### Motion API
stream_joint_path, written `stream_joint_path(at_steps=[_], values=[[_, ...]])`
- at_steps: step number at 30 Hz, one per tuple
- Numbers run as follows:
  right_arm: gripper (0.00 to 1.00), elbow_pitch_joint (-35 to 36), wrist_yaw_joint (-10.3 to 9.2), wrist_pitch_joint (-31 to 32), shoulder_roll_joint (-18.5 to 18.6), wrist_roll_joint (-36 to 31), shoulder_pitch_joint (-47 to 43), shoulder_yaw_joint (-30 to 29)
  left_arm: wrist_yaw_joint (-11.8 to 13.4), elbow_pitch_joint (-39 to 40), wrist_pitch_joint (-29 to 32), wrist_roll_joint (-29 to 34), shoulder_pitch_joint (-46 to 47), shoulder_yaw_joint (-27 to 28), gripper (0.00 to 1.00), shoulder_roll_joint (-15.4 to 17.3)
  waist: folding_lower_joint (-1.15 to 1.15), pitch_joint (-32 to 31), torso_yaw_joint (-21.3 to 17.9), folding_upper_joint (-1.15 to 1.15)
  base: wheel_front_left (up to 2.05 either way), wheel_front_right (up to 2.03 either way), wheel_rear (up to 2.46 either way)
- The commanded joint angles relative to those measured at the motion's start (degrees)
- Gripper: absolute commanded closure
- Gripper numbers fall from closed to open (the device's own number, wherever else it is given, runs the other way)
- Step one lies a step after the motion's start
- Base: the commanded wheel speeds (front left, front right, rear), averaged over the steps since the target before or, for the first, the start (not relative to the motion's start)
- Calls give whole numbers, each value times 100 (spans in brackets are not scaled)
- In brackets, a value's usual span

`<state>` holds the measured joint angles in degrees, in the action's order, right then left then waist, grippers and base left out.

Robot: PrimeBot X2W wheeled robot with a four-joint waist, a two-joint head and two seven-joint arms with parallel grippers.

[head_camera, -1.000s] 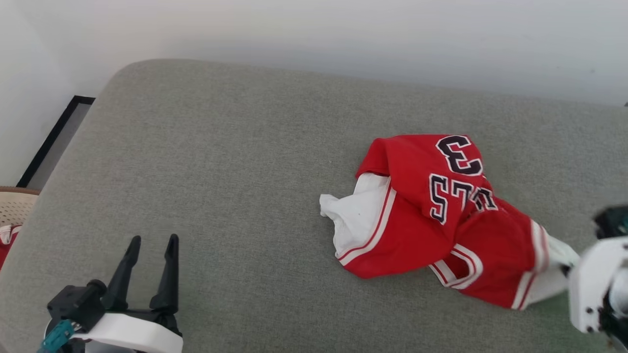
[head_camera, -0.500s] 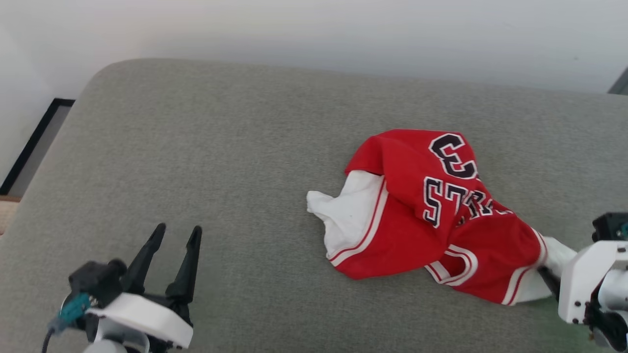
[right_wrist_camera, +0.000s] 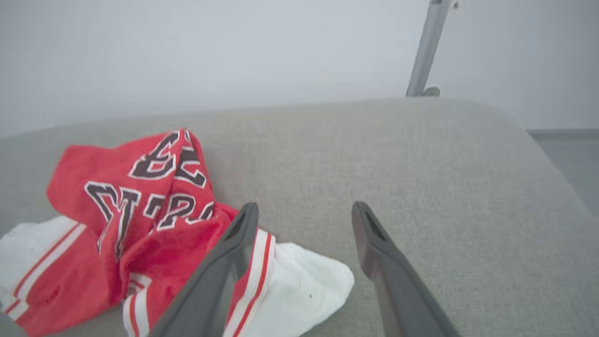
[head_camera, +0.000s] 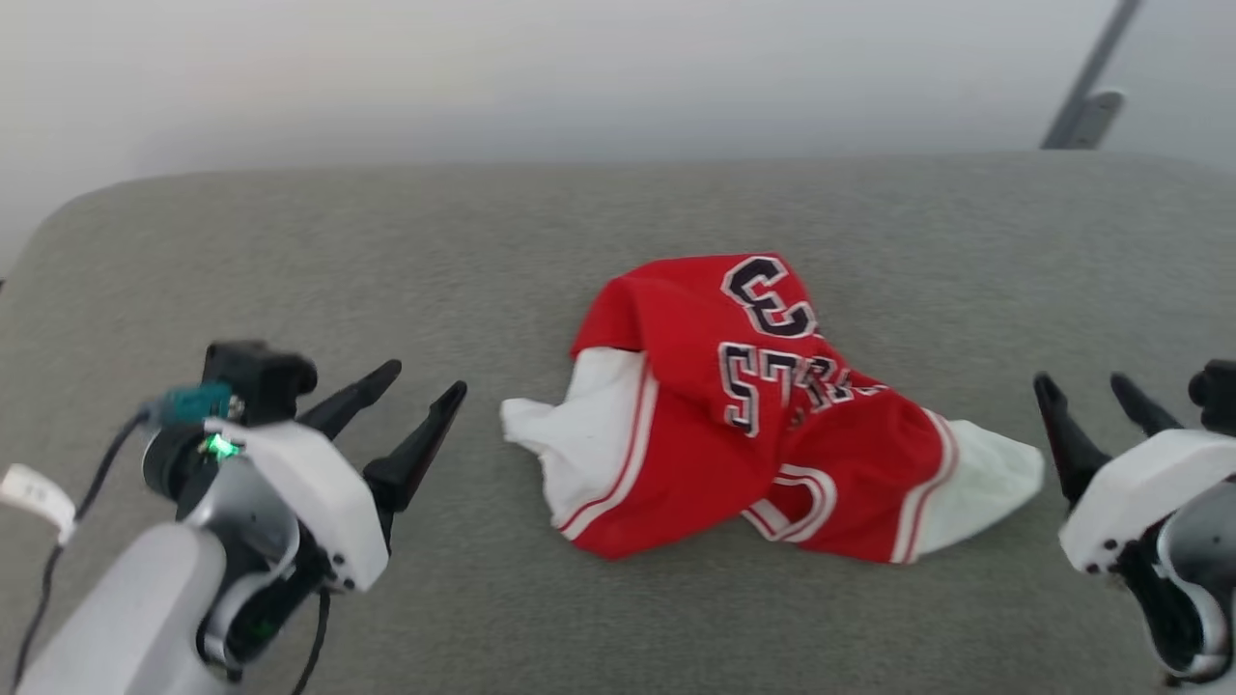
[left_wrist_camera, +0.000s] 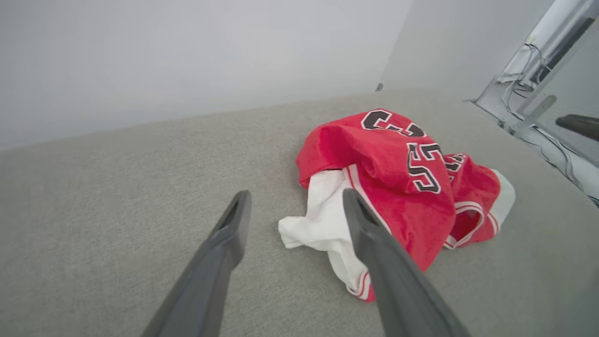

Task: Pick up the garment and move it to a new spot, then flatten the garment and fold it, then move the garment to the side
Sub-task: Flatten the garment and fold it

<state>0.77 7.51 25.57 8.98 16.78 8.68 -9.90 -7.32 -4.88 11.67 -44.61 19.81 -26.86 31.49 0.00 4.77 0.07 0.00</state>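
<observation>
garment [head_camera: 676,454] let go: right claw [head_camera: 1080,382] now apart, just beside sleeve; left claw [head_camera: 425,378] apart

Likely a test room or lab, furnished with one homely piece. Told by a grey fabric pad [head_camera: 290,290], sofa-like with rounded corners, set against a plain white wall [head_camera: 483,77]. Beyond the pad's far right corner, a slanted metal pole [head_camera: 1091,87]. Past its right edge, in the left wrist view, loose cables [left_wrist_camera: 522,72] on a pale frame. Mid-pad, a crumpled shirt [head_camera: 676,454], as for laundry practice.
</observation>
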Motion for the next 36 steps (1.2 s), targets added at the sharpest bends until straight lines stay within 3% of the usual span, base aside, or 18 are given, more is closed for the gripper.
stream_joint_path(at_steps=[1,7,12,22,28,29,30,36], values=[[0,82,-4,-198,-108,-63,34,-47,-21,-1,113,-109,154,-62,0,18,0,-15,-269,0,0,0,0],[0,323,-4,-1542,-498,-355,15,46,-21,-317,1074,-385,813,-571,0,196,0,39,-868,0,0,0,0],[0,176,-4,-2245,-603,-395,-9,101,-12,-927,1897,-582,1191,-823,0,237,0,146,-1320,0,0,0,0],[0,-180,-4,-2630,-608,33,29,183,254,-2217,3005,-395,1552,-1306,0,173,0,453,-1868,0,0,0,0],[0,-257,-4,-2790,-608,195,115,277,303,-2755,3182,-286,1599,-1484,0,58,0,642,-1955,0,0,0,0],[0,-280,-4,-2815,-608,218,127,289,272,-2840,3237,-311,1598,-1511,63,43,0,670,-1959,0,0,0,0],[0,-300,-4,-2849,-609,233,135,304,251,-2904,3232,-320,1620,-1528,100,36,0,689,-1955,0,0,0,0],[0,-388,-4,-2998,-606,232,176,235,158,-2981,3277,-479,1776,-1437,100,103,0,704,-1742,0,0,0,0]])
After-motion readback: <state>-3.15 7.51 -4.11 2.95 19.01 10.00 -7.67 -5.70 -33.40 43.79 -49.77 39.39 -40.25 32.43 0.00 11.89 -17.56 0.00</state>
